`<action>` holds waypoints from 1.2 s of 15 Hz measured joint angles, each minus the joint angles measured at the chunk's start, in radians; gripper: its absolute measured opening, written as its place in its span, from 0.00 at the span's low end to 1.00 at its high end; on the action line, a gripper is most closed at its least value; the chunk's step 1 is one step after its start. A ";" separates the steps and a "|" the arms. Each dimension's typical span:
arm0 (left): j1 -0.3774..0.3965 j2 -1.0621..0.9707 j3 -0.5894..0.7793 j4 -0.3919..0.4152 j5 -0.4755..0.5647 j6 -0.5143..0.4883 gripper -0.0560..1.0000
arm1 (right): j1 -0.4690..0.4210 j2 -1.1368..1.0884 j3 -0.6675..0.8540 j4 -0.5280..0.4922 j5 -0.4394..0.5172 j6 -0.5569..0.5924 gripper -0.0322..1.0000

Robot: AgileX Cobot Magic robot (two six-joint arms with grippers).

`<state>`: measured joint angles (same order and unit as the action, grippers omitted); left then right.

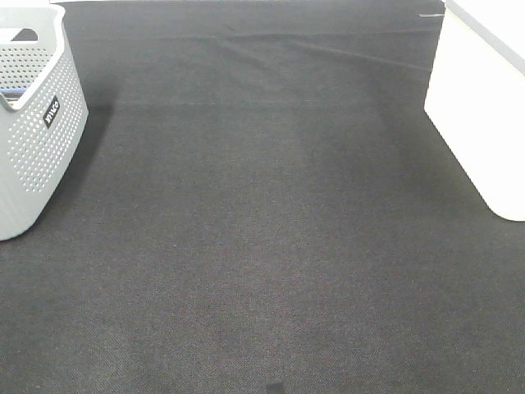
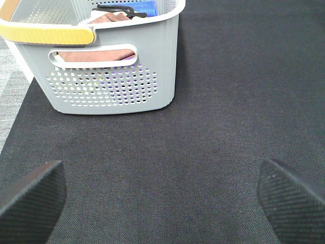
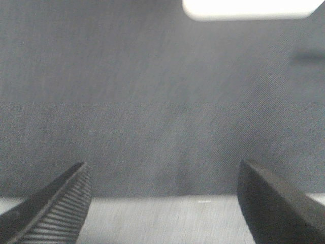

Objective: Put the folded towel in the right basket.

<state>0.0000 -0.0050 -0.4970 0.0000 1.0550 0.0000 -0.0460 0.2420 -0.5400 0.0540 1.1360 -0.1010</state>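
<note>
No towel lies on the black cloth (image 1: 262,230). A grey perforated basket (image 1: 37,139) stands at the far left. In the left wrist view this basket (image 2: 117,86) holds a folded brown towel (image 2: 96,55) and a blue cloth (image 2: 144,7). A white basket (image 1: 480,107) stands at the far right; its edge also shows in the right wrist view (image 3: 251,9). My left gripper (image 2: 162,198) is open and empty, some way in front of the grey basket. My right gripper (image 3: 162,198) is open and empty, above the cloth. Neither gripper shows in the exterior view.
The grey basket has a yellow handle (image 2: 48,34) and a black object (image 2: 119,10) lying on the cloths inside. A light bare surface (image 2: 12,86) shows beyond the cloth's edge beside the basket. A pale strip (image 3: 162,221) lies between my right fingers.
</note>
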 joint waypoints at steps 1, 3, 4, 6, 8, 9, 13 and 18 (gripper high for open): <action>0.000 0.000 0.000 0.000 0.000 0.000 0.97 | 0.000 -0.054 0.012 -0.003 -0.026 0.000 0.75; 0.000 0.000 0.000 0.000 0.000 0.000 0.97 | 0.000 -0.126 0.030 -0.003 -0.054 0.000 0.75; 0.000 0.000 0.000 0.000 0.000 0.000 0.97 | 0.000 -0.144 0.032 -0.005 -0.063 0.000 0.75; 0.000 0.000 0.000 0.000 0.000 0.000 0.97 | 0.000 -0.146 0.032 -0.006 -0.064 0.000 0.75; 0.000 0.000 0.000 0.000 0.000 0.000 0.97 | 0.000 -0.146 0.032 -0.006 -0.067 0.000 0.75; 0.000 0.000 0.000 0.000 0.000 0.000 0.97 | 0.000 -0.146 0.032 -0.006 -0.067 0.000 0.75; 0.000 0.000 0.000 0.000 0.000 0.000 0.97 | 0.000 -0.146 0.032 -0.006 -0.067 0.000 0.75; 0.000 0.000 0.000 0.000 0.000 0.000 0.97 | 0.000 -0.146 0.032 -0.006 -0.067 0.000 0.75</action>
<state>0.0000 -0.0050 -0.4970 0.0000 1.0550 0.0000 -0.0460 0.0960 -0.5080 0.0480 1.0690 -0.1010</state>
